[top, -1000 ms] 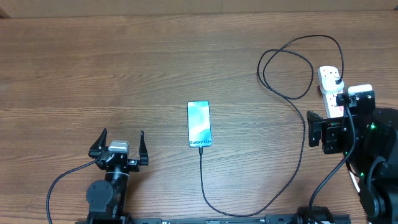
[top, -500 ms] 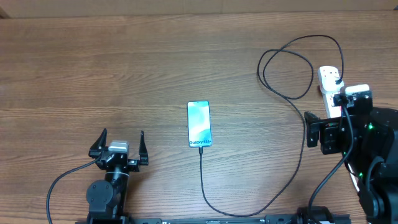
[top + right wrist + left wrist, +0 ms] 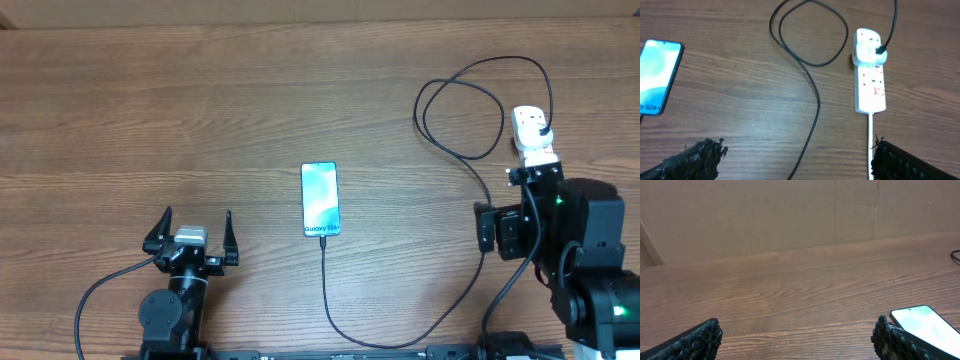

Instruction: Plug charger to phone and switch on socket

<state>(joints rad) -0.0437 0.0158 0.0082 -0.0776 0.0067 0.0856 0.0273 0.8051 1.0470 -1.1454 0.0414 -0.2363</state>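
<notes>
Overhead: charger [image 3: 324, 280] runs from phone [image 3: 320, 198] bottom edge to socket [image 3: 528, 147] on the surface [image 3: 150, 100]. Left hand [image 3: 197, 218] and right hand [image 3: 797, 152] are both wide open and empty.

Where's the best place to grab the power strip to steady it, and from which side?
Grip the power strip across its narrow width at the bare end near its white cord, coming straight down from above. It lies flat on the table, and the charger is plugged in at the far end.

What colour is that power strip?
The power strip is white with red markings; clearest in the right wrist view.
</notes>
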